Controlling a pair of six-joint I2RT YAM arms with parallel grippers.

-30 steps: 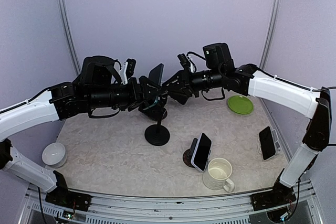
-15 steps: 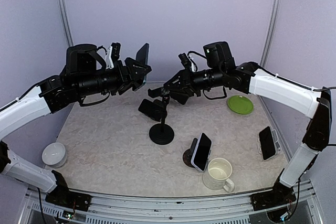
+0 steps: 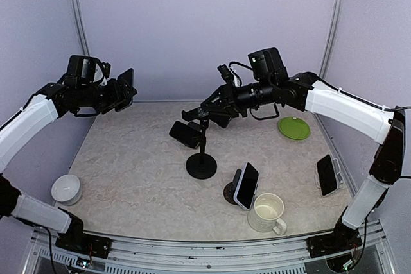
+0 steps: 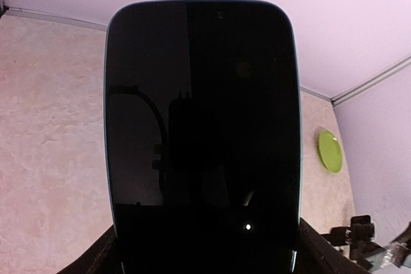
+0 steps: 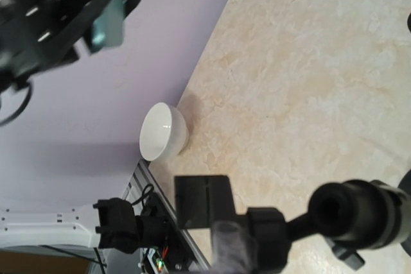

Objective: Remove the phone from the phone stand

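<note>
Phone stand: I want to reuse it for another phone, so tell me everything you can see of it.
The phone stand is matte black: a round flat base on the marbled table, a thin upright stem, and a tilted rectangular cradle plate on a jointed neck. The cradle is empty. The right pincer grips the neck near the top; nothing else touches it.

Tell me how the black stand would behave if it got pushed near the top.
The stand probably tips easily: a thin post rises from a small round base, and the cradle hangs off to one side, so a high push could topple it. It looks rigid, not floppy. The right gripper at its top seems to be steadying it.
</note>
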